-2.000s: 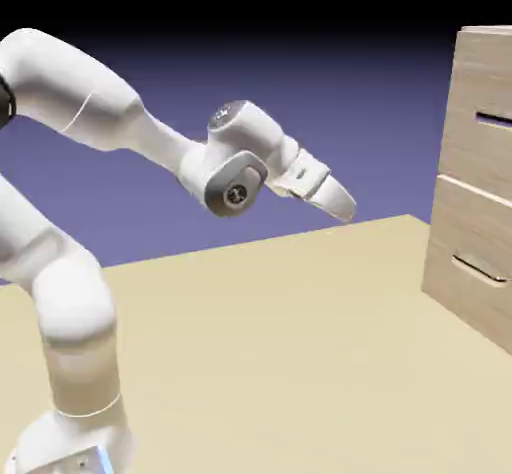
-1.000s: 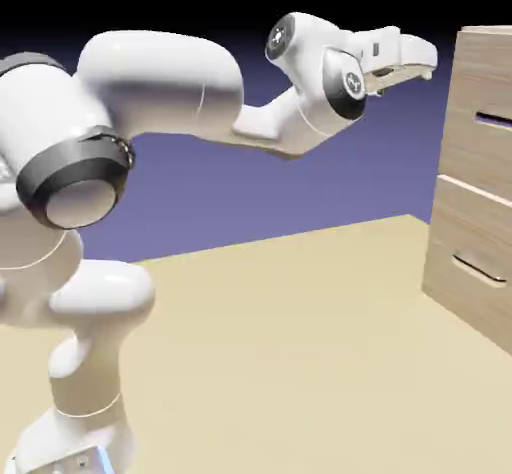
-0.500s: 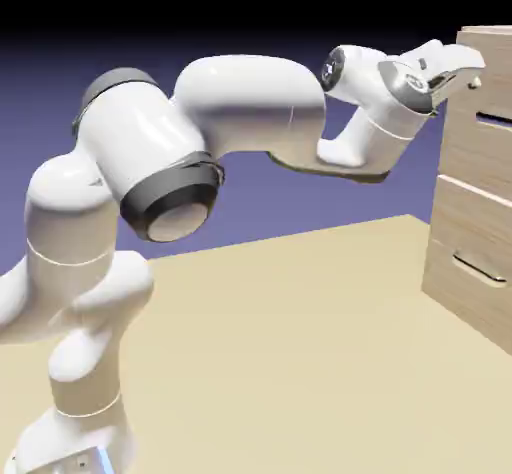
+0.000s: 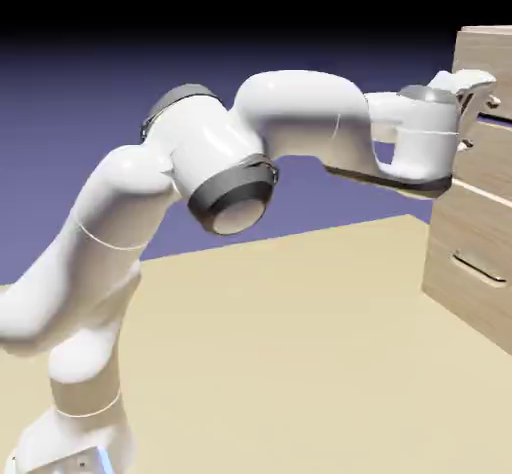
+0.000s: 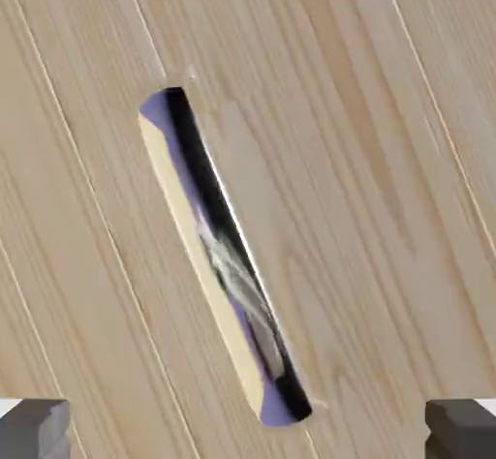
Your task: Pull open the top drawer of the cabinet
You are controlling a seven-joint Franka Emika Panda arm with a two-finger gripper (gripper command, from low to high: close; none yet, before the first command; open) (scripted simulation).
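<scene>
The cabinet [image 4: 488, 46] stands at the right edge of the exterior view, light wood-grain. My gripper [image 4: 486, 90] has reached the face of the top drawer [image 4: 490, 157] and the drawer's handle still shows beside it. In the hand view the top drawer [image 5: 368, 157] fills the picture, and its dark metallic bar handle [image 5: 232, 263] runs on a slant from upper left to lower middle. The gripper [image 5: 247, 432] is open, with one grey fingertip [image 5: 34, 428] at the bottom left corner and the other at the bottom right, and nothing between them. The handle's lower end lies between the fingertips, still a little ahead of them.
Below the top drawer sits a matching lower drawer [image 4: 468, 247] with its own slim bar handle [image 4: 480, 268]. The beige table [image 4: 300, 362] stretches out in front of the cabinet. My arm's elbow [image 4: 230, 182] hangs over the middle of the table.
The arm has stretched to the right and the hand has moved from beside the cabinet's top corner up to the top drawer's front. The jaws stayed open.
</scene>
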